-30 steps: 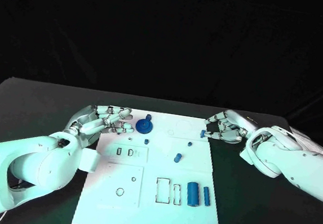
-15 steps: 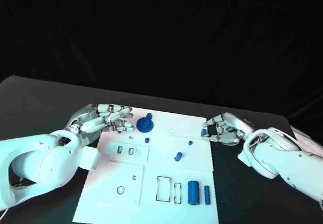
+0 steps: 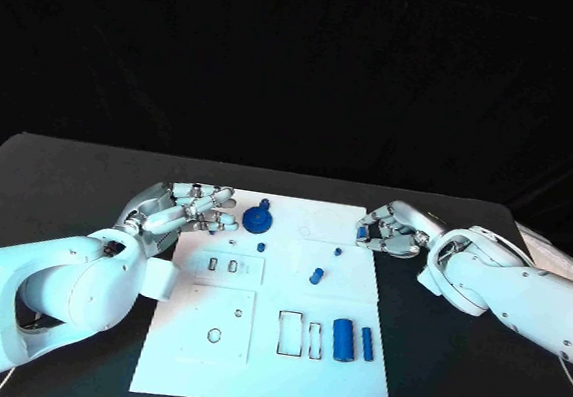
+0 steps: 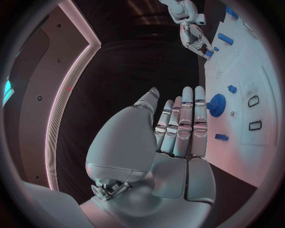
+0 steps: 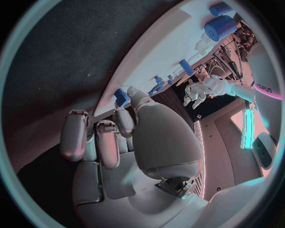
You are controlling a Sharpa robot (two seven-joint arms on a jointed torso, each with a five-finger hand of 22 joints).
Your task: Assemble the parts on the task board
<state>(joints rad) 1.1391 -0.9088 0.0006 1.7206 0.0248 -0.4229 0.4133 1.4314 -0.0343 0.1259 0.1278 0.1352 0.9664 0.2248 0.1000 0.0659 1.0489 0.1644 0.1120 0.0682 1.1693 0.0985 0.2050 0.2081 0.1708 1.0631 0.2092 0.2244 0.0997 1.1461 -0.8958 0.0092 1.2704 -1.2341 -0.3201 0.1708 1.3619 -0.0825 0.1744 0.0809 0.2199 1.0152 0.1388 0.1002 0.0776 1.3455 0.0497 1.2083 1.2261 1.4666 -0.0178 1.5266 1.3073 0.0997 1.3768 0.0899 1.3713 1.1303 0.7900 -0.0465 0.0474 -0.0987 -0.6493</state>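
The white board is lying in the middle of the black desk, reaching from its far part toward the near edge. The left hand is hovering at the board's far left corner, its fingers stretched out straight and side by side with nothing in them, pointing toward a round blue gear that is sitting on the far part of the board just beside them. The right hand is sitting at the board's far right edge with its fingers curled in, pinching a small blue peg at the fingertips; the right wrist view is showing the blue piece against the tip of the thumb.

More blue parts are lying on the board: a small stud near the gear, another small piece to its right, a short tilted pin in the middle, and, on the near right part, a thick cylinder with a thin rod just beside it on the right. Empty outlined slots are sitting just left of the cylinder.
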